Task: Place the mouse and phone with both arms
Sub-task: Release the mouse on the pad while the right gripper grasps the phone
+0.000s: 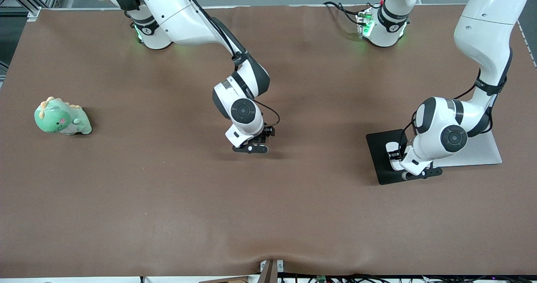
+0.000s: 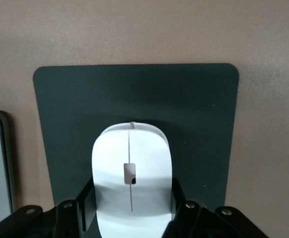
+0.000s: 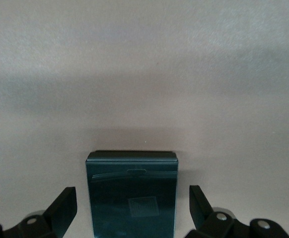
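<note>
The mouse (image 2: 130, 173) sits clenched in the left pincer (image 2: 129, 210) low over the black pad (image 2: 184, 109) (a grey slab (image 1: 482, 150) lies beside the pad), while the phone (image 3: 132, 196) lies on the worktop (image 1: 168, 199) mid-table between the right pincer's (image 3: 133, 210) released fingers (image 3: 62, 208).

On the worktop (image 1: 168, 211) we've got one white mouse (image 2: 131, 178), one black phone (image 3: 132, 196), one black mouse pad (image 2: 184, 109), one green plush dinosaur (image 1: 62, 117), one grey slab (image 1: 482, 150), two arms.
</note>
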{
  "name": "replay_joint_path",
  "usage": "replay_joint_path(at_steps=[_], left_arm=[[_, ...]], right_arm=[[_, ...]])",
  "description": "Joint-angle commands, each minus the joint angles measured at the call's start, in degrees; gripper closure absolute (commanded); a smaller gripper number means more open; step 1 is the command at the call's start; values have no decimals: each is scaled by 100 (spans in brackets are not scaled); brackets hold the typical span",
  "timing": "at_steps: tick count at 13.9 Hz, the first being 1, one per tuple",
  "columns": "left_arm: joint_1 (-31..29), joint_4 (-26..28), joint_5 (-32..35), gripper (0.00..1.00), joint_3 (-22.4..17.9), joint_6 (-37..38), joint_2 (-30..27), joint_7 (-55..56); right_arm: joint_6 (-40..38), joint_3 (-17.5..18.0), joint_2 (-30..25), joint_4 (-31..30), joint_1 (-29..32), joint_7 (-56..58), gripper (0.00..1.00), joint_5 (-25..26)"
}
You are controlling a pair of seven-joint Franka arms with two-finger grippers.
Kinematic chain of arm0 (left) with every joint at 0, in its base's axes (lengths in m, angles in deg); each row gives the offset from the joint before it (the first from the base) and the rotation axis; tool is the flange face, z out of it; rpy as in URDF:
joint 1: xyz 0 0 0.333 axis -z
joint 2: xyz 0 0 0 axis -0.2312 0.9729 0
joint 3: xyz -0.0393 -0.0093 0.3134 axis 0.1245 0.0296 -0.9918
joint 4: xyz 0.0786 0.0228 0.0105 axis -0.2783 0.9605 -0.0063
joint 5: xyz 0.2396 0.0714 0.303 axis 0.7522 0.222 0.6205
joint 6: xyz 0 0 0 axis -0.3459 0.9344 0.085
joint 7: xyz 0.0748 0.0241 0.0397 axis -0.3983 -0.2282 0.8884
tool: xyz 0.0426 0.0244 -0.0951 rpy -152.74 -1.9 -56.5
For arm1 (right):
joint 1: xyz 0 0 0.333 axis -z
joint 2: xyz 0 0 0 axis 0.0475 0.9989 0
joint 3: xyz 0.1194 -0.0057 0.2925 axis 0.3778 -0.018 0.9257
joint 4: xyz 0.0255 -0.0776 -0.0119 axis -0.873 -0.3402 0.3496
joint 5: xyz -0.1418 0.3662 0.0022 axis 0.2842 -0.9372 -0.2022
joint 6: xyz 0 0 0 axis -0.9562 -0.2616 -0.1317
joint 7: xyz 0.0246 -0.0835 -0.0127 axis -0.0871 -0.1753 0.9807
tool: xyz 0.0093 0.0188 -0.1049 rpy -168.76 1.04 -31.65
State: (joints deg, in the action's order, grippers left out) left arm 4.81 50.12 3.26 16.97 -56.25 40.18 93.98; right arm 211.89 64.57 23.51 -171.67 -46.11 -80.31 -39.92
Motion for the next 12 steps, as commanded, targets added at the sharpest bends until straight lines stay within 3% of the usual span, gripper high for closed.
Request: replay_joint_path(at_steps=[1, 3, 4, 5, 8, 9, 10, 11, 12], left_arm=[[-15, -4, 140, 52, 43, -166, 57, -86], [-23, -30, 149, 28, 43, -175, 66, -157], [-24, -39, 175, 9, 43, -175, 66, -157], [-24, -56, 166, 0, 43, -167, 66, -148], [-24, -266, 175, 0, 43, -114, 23, -104], [-6, -406, 175, 0, 52, -27, -21, -104], [-6, -582, 166, 0, 52, 157, -109, -113], [3, -827, 166, 0, 61, 437, -162, -113], [3, -1143, 166, 0, 61, 814, -188, -113]], right_arm=[[34, -58, 15, -58, -144, -137, 0, -103], [43, -58, 15, -76, -188, -155, 0, -103], [43, -58, 15, -102, -197, -155, 0, -86], [95, -58, 15, -155, -197, -155, 0, -77], [218, -67, 76, -182, -249, -286, 0, -77], [218, -58, 77, -173, -249, -330, 19, -77], [218, -58, 77, -147, -241, -339, 50, -77], [201, -58, 68, -121, -197, -357, 90, -112], [209, -58, 68, -112, -205, -366, 100, -103]])
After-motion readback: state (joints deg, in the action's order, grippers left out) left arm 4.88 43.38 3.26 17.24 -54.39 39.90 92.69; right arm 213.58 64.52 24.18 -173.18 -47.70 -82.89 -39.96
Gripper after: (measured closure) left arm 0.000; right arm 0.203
